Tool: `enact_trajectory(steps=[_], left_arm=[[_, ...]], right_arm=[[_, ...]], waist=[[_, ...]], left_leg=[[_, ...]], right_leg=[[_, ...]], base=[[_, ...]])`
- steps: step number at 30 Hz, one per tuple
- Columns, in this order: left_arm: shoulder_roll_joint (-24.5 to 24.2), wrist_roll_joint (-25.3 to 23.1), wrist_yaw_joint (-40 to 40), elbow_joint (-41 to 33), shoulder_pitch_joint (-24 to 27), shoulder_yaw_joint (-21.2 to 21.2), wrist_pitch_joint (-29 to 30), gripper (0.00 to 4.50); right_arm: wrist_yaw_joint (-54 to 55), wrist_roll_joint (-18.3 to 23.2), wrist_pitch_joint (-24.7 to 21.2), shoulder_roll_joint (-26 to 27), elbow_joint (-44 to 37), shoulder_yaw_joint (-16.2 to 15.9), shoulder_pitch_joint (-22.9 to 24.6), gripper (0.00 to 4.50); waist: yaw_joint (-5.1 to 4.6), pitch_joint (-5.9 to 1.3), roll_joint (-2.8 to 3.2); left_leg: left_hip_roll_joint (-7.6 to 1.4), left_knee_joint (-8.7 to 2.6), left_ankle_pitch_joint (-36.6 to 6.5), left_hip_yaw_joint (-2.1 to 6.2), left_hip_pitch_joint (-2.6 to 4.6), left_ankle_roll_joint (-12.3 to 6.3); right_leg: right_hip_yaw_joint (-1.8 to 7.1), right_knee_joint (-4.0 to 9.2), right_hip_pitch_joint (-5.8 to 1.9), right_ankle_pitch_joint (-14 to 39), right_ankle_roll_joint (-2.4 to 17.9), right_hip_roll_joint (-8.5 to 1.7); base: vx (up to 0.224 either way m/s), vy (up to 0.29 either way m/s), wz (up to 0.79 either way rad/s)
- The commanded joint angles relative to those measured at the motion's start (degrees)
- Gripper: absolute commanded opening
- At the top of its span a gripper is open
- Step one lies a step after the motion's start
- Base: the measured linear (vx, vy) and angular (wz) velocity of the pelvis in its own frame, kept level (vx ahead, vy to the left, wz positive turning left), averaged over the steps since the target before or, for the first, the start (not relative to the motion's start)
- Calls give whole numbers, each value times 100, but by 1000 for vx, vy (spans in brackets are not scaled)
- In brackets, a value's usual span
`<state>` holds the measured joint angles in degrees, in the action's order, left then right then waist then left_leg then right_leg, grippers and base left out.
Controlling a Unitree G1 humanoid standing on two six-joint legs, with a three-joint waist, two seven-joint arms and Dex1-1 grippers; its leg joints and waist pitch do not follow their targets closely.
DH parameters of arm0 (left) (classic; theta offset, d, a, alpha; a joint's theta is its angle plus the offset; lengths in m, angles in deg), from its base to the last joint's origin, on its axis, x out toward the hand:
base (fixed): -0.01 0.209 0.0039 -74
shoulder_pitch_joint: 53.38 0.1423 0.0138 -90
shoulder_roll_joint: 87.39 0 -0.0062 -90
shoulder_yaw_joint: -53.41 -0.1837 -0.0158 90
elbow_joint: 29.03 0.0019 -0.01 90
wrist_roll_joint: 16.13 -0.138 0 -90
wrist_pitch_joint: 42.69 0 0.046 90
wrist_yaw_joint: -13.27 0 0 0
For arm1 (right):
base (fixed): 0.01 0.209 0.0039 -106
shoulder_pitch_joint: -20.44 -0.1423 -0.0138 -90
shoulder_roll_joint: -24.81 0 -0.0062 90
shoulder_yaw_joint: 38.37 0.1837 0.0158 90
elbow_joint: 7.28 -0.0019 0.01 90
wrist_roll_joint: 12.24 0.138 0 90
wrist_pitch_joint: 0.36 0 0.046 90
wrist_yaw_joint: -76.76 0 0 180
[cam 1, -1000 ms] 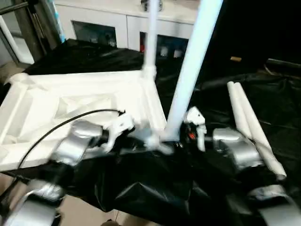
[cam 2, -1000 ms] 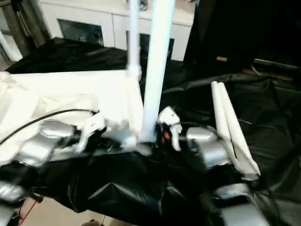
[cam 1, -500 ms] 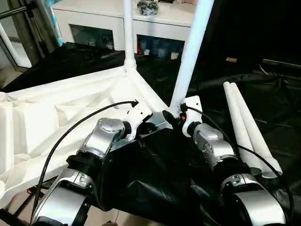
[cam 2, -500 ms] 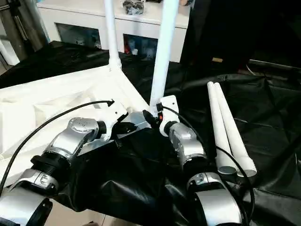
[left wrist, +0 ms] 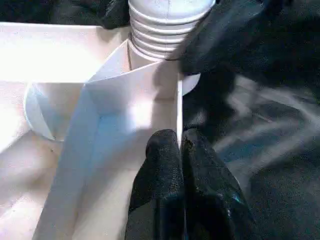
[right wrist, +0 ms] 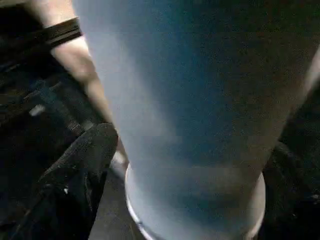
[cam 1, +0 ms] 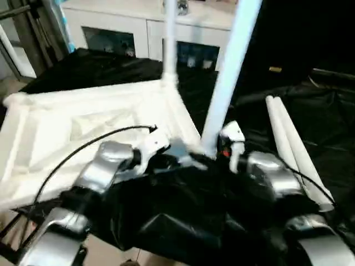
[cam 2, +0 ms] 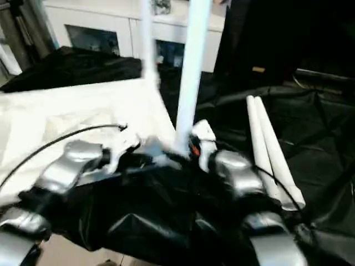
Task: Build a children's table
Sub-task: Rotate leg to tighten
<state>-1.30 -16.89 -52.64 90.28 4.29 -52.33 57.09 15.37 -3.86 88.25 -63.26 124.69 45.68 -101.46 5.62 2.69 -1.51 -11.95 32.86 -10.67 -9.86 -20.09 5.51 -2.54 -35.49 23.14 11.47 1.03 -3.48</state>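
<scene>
Left eye view: two legs [cam 1: 228, 72] stand in my tabletop [cam 1: 83, 127], two spare legs [cam 1: 294, 149] wait; left gripper [left wrist: 180, 150] pinches the rim, right gripper [right wrist: 185, 165] straddles a leg.

My head stereo pair looks forward-down; both wrist cams sit close, sharing standing leg [cam 1: 224, 94] base.

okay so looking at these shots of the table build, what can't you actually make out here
- Near leg: its top runs off the head views' upper edge.
- Near leg's seat in its corner socket: the right gripper's finger covers part of the ridged end in the left wrist view.
- Right gripper: the leg sits between its fingers in the right wrist view; contact unclear.
- Tabletop: rib detail lost to blur in the head views.
- Two loose legs: partly hidden behind the right arm's cable.
</scene>
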Motion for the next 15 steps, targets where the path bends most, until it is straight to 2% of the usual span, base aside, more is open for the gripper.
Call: enact_trajectory(steps=[1,2,3,6,15], left_arm=[[43,296,-448,-162,114,-169,-97,0],[21,308,-495,-181,124,-171,-87,0],[-65,340,-649,-235,151,-180,-77,0],[-173,356,-801,-269,179,-188,-108,0],[-360,398,-1095,-396,283,-196,-67,0]], right_arm=[[-551,70,-156,-71,-311,-267,70,399],[-604,66,-178,-101,-337,-287,85,399],[-759,67,-263,-197,-468,-354,153,382],[-906,99,-372,-274,-654,-385,242,362],[-1059,194,-717,-328,-1013,-468,439,292]], waist=[[24,-324,-24],[27,-325,-17],[27,-314,-40],[39,-314,-28],[74,-329,-21]], left_leg=[[-138,-323,-833,-30,-10,-431],[-140,-326,-857,-30,-3,-413],[-137,-331,-895,-35,-1,-384],[-140,-337,-904,-29,9,-341],[-133,-334,-756,-27,3,-322]], right_leg=[[218,376,-337,500,1339,-401],[220,384,-329,578,1330,-403],[222,402,-317,709,1302,-398],[228,409,-305,825,1252,-403],[221,372,-307,523,1285,-393]], base=[[0,0,0],[0,0,0],[0,0,0],[0,0,0],[0,0,0]])
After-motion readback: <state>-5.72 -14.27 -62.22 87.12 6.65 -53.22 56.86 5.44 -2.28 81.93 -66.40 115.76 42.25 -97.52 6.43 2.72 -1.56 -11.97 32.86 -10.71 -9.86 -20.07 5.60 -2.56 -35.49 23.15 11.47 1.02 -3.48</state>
